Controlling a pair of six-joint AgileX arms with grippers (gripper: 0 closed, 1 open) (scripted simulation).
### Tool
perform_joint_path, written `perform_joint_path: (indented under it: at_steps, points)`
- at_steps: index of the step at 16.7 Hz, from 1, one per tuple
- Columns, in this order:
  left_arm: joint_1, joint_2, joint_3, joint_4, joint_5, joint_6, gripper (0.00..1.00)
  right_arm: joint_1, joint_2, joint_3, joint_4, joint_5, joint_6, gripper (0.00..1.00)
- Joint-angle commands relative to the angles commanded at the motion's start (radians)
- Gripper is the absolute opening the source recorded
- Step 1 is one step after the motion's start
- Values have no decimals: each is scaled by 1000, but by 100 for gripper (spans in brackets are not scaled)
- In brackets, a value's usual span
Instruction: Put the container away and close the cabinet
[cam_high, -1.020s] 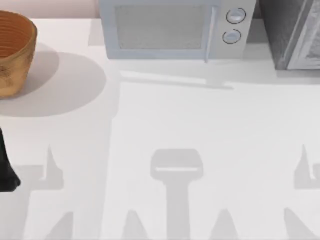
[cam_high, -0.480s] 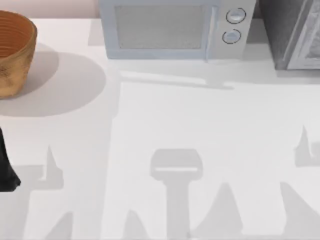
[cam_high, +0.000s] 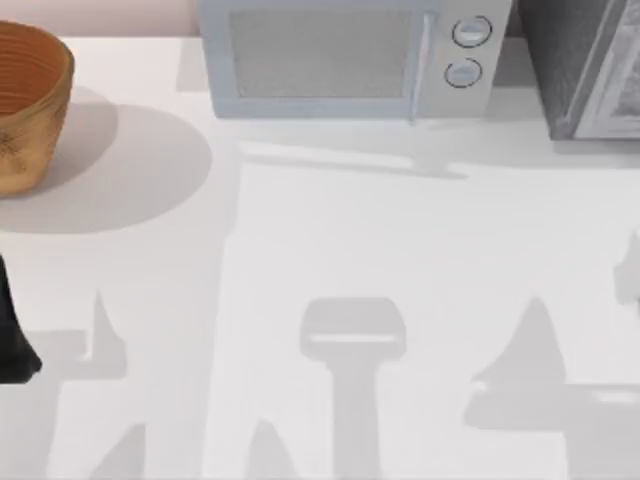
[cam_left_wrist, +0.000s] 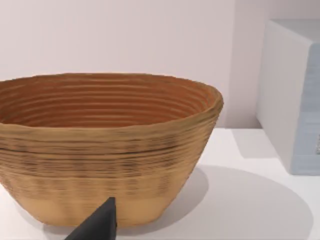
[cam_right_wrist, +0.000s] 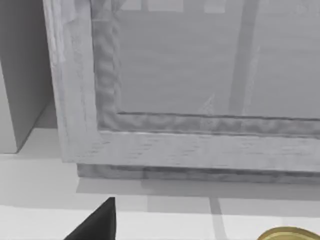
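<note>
Since a second ago, the shadows cast on the table near its right edge have shifted: the spike that lay at the right edge has climbed toward the cabinet, and a broad wedge of shadow now spreads to the right of the shadow at the table's middle. Everything else lies as it did.

Taking the microwave at the back of the table as the landmark: well to its left, at the table's left edge, stands the woven basket, upright and casting a wide round shadow toward the microwave. In front of the basket, at the same edge, a dark part of the left arm shows. The left wrist view faces the basket from close by, with one black fingertip of the left hand just before its base and the microwave's side beyond; whether that hand is spread or pressed together, I cannot tell.

Just to the right of the microwave stands the grey cabinet. The right wrist view looks at its framed door from near, with one black fingertip of the right hand low before it, its spread likewise impossible to tell. A small golden rim peeks in on the table in front of the cabinet.
</note>
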Motion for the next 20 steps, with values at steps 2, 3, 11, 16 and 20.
perform_joint_path:
  at_steps: [2, 3, 11, 16, 20]
  points:
    - [0, 0, 0, 0, 0, 0, 100, -36, 183, 18, 142, -30, -5, 100]
    - [0, 0, 0, 0, 0, 0, 100, -52, 269, 27, 209, -44, -7, 100]
    - [0, 0, 0, 0, 0, 0, 100, -140, 734, 73, 567, -120, -14, 100]
    - [0, 0, 0, 0, 0, 0, 100, -146, 763, 76, 589, -125, -14, 100]
    - [0, 0, 0, 0, 0, 0, 100, -137, 765, 89, 577, -118, -13, 100]
